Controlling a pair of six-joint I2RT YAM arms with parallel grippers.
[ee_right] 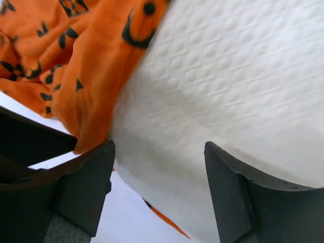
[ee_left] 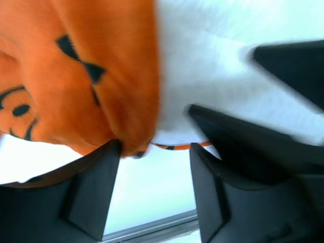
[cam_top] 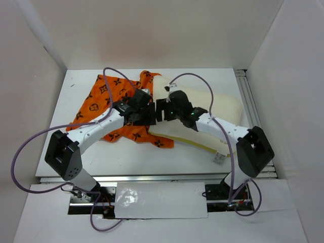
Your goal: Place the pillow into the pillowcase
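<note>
The cream-white pillow (cam_top: 223,109) lies at the right of the table, its left end on the orange pillowcase (cam_top: 101,98), which is crumpled at the left. My left gripper (cam_top: 150,115) and right gripper (cam_top: 161,110) meet where the two overlap. In the left wrist view the left gripper (ee_left: 154,152) is open, its left finger touching a fold of the pillowcase (ee_left: 76,76) next to the pillow (ee_left: 202,61). In the right wrist view the right gripper (ee_right: 159,152) is open and straddles the pillow's edge (ee_right: 228,86), with the pillowcase (ee_right: 76,55) beside its left finger.
White walls enclose the table on three sides. A metal rail (cam_top: 253,101) runs along the right edge. A small white tag (cam_top: 219,158) hangs at the pillow's near corner. Purple cables loop over both arms.
</note>
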